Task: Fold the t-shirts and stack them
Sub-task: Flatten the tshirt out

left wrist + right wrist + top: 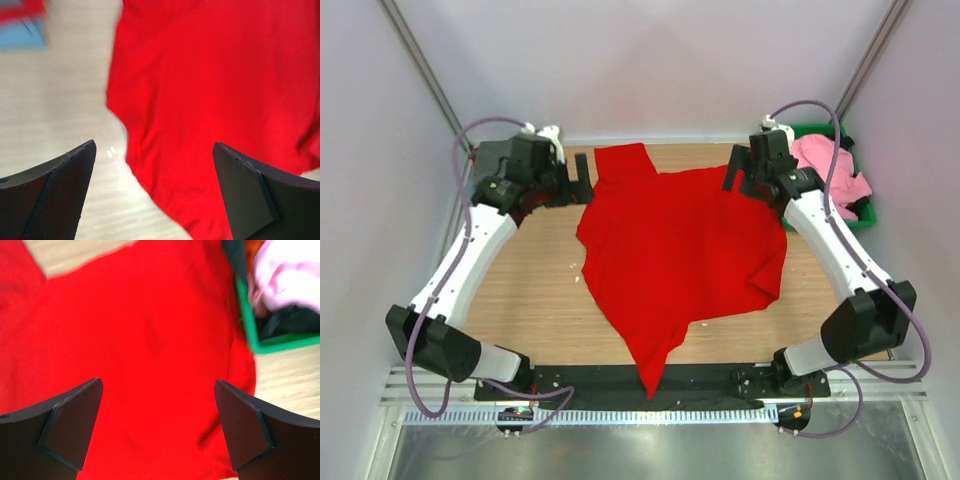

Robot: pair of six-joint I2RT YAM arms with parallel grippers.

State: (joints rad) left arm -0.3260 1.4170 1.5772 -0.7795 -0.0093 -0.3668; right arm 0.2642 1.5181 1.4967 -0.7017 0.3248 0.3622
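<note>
red shirt: the big one (pixel 680 250) lies flat-ish in the middle of the table (pixel 540 290), opened out but rumpled. One sleeve points to the far edge, and a long tip trails over the near edge between the arm bases.
folds so far: none that I can see, edges all wonky.
stack: already started, a folded pile at the far left, partly behind the left arm.
left pincer (pixel 582 190): wide, holding nothing, just beside the shirt's far-left edge.
right pincer (pixel 736 172): also wide and empty, over the shirt's far-right corner.
other shirts: a pink one (pixel 830 170) is bunched on top of something dark (pixel 290 320) in the green bin (pixel 285 343), far right corner.
left to do: the rest. I'd guess flatten red first, then fold it and work through the bin.
</note>
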